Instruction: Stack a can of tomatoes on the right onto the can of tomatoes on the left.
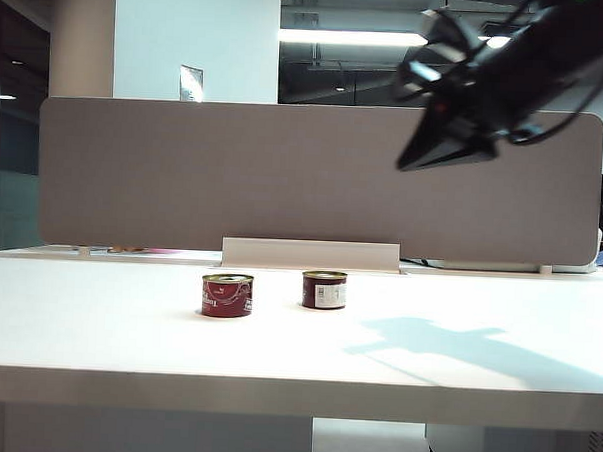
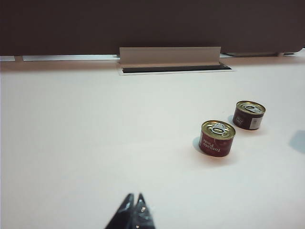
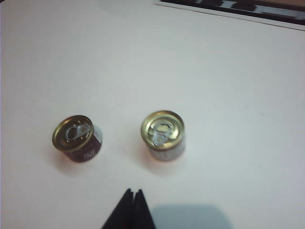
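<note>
Two short red tomato cans with gold pull-tab lids stand apart on the white table. The left can (image 1: 226,295) (image 2: 217,137) (image 3: 75,138) sits a little nearer the front edge than the right can (image 1: 324,289) (image 2: 249,115) (image 3: 163,135). My right gripper (image 1: 417,157) (image 3: 133,193) hangs high above the table, to the right of both cans, shut and empty. My left gripper (image 2: 134,198) is shut with nothing in it, low over bare table well short of the cans; the exterior view does not show it.
A grey partition (image 1: 314,177) runs along the back of the table, with a raised cable cover (image 1: 310,253) (image 2: 170,56) at its foot behind the cans. The right arm casts a shadow (image 1: 466,348) on the table's right side.
</note>
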Controlling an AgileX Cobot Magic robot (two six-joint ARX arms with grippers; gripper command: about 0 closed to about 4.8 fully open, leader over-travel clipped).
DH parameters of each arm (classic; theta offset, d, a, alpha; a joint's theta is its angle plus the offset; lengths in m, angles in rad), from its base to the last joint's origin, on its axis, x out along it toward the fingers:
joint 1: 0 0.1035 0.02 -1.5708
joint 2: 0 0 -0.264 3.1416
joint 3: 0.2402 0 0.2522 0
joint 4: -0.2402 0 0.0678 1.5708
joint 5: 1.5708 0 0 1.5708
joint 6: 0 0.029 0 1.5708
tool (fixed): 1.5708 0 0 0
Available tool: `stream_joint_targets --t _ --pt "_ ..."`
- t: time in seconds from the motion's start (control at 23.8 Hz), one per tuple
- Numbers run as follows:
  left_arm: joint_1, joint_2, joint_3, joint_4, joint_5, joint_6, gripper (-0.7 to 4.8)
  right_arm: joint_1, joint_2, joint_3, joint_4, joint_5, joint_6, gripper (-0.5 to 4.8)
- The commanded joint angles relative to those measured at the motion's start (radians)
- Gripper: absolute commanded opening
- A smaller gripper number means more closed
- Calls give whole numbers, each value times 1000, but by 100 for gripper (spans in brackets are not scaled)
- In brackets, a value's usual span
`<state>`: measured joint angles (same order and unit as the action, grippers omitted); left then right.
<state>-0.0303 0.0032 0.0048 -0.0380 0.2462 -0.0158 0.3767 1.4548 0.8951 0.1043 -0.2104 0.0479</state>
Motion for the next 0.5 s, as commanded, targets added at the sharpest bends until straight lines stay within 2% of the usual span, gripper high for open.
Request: stream_joint_targets --t 0.04,0.34,0.5 --pt "0 1 3 9 5 1 -6 23 64 65 -6 -1 -5 -4" --pt "0 1 3 9 5 1 -6 41 184 171 -26 10 -5 8" --pt "0 1 3 9 5 1 -6 41 289 262 -37 10 -5 65"
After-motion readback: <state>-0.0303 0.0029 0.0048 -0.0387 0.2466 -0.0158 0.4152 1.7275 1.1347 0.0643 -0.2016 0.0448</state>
